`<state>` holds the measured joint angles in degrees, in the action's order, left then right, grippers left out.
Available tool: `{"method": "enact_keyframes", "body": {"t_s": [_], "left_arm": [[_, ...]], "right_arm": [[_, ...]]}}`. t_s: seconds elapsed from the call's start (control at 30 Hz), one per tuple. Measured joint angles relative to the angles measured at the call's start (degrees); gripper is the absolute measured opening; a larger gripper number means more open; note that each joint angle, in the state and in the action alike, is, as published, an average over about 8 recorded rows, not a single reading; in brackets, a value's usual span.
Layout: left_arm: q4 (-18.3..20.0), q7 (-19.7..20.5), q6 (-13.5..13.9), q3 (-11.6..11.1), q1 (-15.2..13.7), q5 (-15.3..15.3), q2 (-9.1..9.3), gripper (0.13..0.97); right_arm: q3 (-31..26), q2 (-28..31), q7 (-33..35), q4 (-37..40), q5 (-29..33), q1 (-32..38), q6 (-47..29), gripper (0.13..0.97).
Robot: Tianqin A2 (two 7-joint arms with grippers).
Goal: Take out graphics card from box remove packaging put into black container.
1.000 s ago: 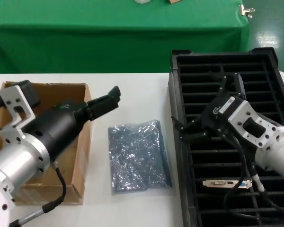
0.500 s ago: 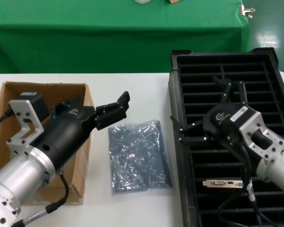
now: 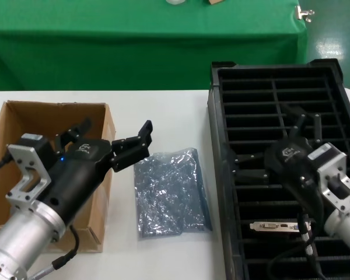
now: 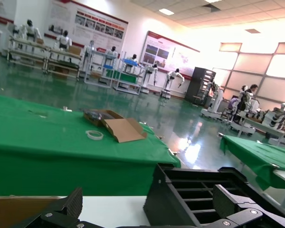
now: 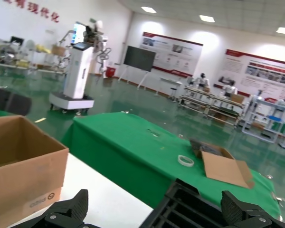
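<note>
Robot-filled exhibition hall (image 4: 133, 71), wall posters (image 4: 168, 52)

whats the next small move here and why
Probably pull both arms back to rest. The graphics card already lies in a slot of the black container, and the packaging lies flat on the white table beside the box. The left tool and the right tool are both open and hold nothing.

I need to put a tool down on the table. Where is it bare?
Bare white table lies between the box and the black container, beyond the packaging. The left gripper crowds the box's edge; the right gripper hangs over the container.
</note>
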<state>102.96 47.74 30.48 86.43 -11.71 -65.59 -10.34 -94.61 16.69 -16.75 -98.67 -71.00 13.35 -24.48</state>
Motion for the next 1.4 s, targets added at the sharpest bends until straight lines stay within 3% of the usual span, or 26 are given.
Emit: {"method": "enact_keyframes", "body": {"t_s": [1.07, 1.23, 1.4], "left_arm": [[-9.52, -40.29, -25.71, 4.42, 9.89, -31.69, -5.78, 0.966], [-10.4, -44.0, -28.08, 4.83, 10.8, -34.59, -6.31, 0.966], [-10.53, -44.55, -28.44, 4.89, 10.93, -35.03, -6.39, 0.966]], "right_arm": [[2.48, 0.42, 14.13, 5.9, -27.11, -11.27, 20.65, 0.966], [2.7, 0.46, 15.43, 6.44, -29.6, -12.3, 22.54, 0.966], [2.74, 0.46, 15.63, 6.53, -29.98, -12.46, 22.84, 0.966]]}}
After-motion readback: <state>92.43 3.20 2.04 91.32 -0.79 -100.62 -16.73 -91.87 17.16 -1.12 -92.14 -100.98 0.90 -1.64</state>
